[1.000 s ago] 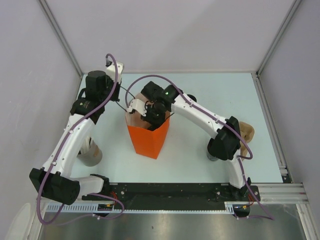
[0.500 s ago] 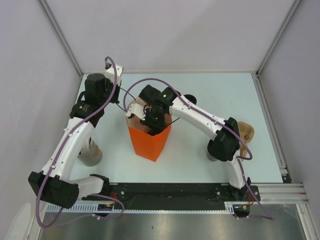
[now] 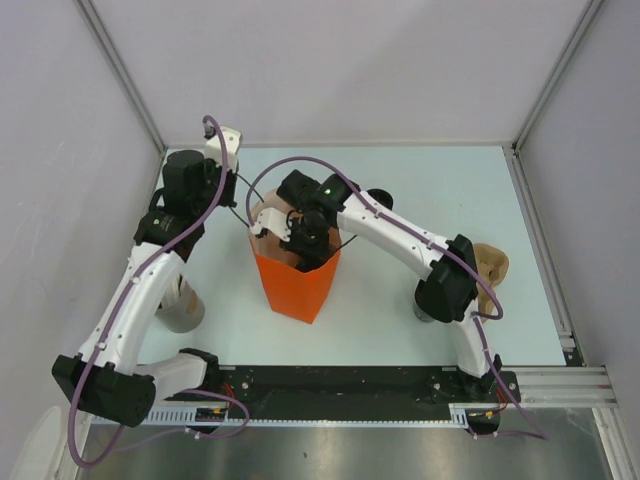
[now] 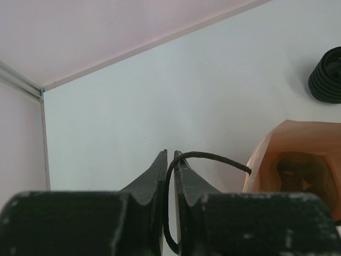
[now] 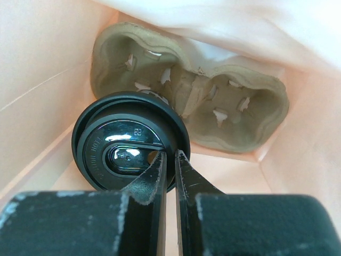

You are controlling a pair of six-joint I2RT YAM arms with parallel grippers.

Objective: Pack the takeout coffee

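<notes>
- While the coffee cup (image 5: 130,144) is inside the orange bag (image 3: 300,285) mid-worktop (image 3: 450,200), over the cardboard tray (image 5: 234,112), the right fingers (image 5: 161,162) clench its lid rim.
- Beside the bag, the left fingers (image 4: 161,162) pinch its black handle (image 4: 213,157).

An orange paper bag (image 3: 300,285) stands open on the pale worktop (image 3: 440,190), right around the right end effector (image 5: 170,154) — its black cord handle (image 4: 213,156) is drawn out leftward. Just past the fingertips, a tan pulp cup carrier (image 5: 229,114) lies inside the bag. A grey cup (image 3: 180,312) stands well off to the left.
</notes>
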